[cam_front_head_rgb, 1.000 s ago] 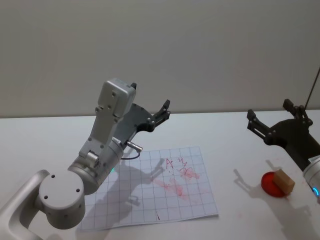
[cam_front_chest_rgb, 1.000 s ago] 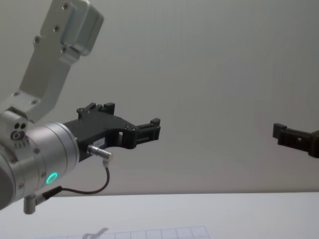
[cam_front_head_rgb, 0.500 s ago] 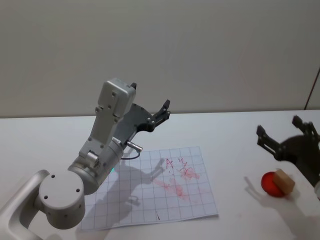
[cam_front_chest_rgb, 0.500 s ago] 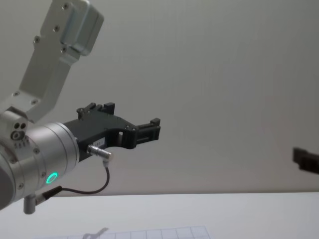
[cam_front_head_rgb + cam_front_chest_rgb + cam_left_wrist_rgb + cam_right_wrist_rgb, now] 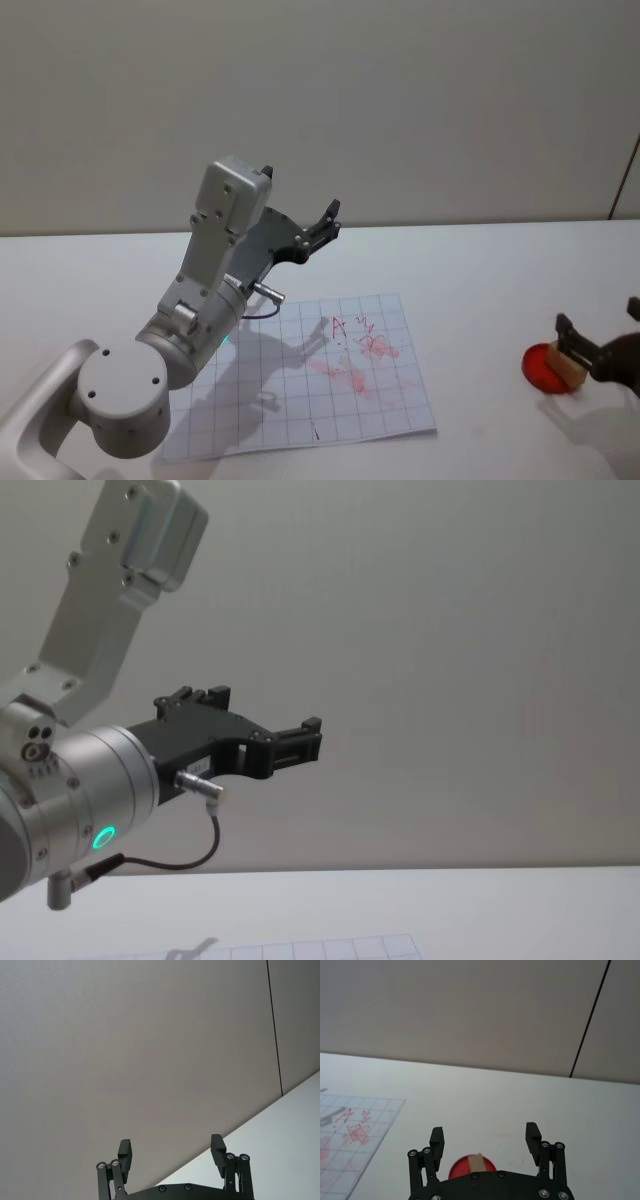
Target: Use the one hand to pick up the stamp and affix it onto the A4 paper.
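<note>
The stamp [image 5: 568, 362], a small tan block, stands on a round red ink pad [image 5: 540, 368] at the table's right side. My right gripper [image 5: 598, 315] hangs open just above and slightly behind it, one finger on each side. In the right wrist view the stamp [image 5: 476, 1162] shows between and beyond the open right gripper [image 5: 485, 1135]. The A4 paper [image 5: 300, 390], gridded with red ink marks, lies in the middle of the table. Raised above the paper's far left, my left gripper [image 5: 325, 222] is open and holds nothing; the left wrist view shows this gripper [image 5: 170, 1143] spread before the wall.
The white table [image 5: 470, 270] runs to a plain wall behind. My left arm [image 5: 215, 290] looms over the paper's left part. The chest view has the left gripper [image 5: 305, 735] high above the paper's far edge [image 5: 320, 947].
My right gripper has dropped and drawn back toward the lower right, from above the table's right side to just over the stamp, leaving the chest view. The left arm has not moved.
</note>
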### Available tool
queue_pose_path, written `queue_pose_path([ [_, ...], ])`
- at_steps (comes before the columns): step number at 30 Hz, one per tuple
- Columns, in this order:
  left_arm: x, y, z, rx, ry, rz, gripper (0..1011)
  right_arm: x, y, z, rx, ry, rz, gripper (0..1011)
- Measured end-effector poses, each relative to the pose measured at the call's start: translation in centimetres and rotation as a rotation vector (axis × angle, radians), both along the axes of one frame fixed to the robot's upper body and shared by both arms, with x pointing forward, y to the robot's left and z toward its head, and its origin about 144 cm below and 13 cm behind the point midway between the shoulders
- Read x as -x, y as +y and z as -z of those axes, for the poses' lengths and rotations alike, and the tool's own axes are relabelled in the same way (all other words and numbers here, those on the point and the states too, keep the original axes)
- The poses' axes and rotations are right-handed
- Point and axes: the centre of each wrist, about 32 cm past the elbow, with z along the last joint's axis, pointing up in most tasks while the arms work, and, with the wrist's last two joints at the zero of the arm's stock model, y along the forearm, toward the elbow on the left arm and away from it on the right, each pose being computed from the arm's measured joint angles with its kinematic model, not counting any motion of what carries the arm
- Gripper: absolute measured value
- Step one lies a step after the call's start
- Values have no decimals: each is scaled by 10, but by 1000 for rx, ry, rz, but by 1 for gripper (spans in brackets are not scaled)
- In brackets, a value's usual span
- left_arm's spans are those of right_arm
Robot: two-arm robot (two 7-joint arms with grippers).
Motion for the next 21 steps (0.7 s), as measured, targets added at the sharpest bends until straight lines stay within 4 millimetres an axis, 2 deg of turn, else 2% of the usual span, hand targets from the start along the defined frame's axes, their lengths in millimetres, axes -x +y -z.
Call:
queue_pose_path([
  [12, 0, 0, 0, 0, 0, 0, 1001, 6, -6, 11, 35, 108, 22, 1001],
  [21, 0, 0, 0, 0, 0, 0, 1001, -3, -5, 20, 67, 168, 1, 1001],
])
